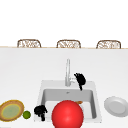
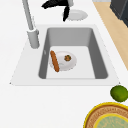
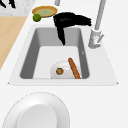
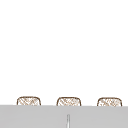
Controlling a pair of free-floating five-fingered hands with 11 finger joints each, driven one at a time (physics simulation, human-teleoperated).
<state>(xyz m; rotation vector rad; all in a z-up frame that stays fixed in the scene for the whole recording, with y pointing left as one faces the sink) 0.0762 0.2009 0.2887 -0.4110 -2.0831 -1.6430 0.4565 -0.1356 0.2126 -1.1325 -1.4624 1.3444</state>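
A big red ball (image 1: 67, 114) fills the front of the scene, hiding part of the sink (image 1: 93, 100). At the sink's front left corner the left hand (image 1: 40, 110) hangs with fingers curled on nothing, a lime (image 1: 26, 114) and a yellow-rimmed plate (image 1: 11, 110) just beside it. In the basin a white plate (image 2: 62, 60) carries a sausage (image 2: 54, 61), lying side to side, and a small brown bit (image 2: 67, 58). Farther back the right hand (image 1: 80, 79) hovers by the faucet (image 1: 67, 72) near its lever, fingers loose, one pointing down. An empty white dish (image 1: 115, 106) lies on the counter at right.
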